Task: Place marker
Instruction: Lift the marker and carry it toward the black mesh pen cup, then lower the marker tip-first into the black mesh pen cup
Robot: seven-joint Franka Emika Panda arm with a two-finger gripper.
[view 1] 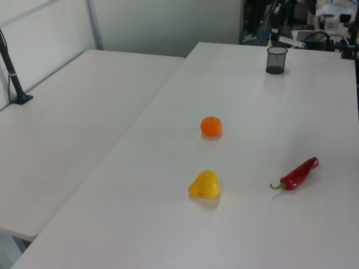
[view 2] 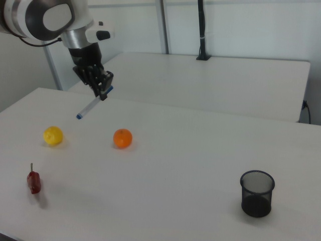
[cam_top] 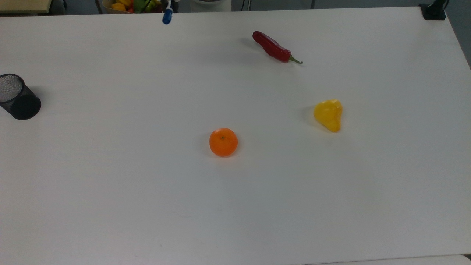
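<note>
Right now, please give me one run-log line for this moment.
phase: carry | tool: shut on marker, above table | mesh cup: upright, no marker inside | marker: not placed

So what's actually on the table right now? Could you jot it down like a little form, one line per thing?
arm: gripper raised above the table, closed on the marker
marker: held tilted in the air, white barrel, blue ends
orange: near the table's middle
yellow fruit: toward the top view's right
red chilli: lying flat near the top view's far edge
black mesh cup: upright at the top view's left edge, nothing visible inside
</note>
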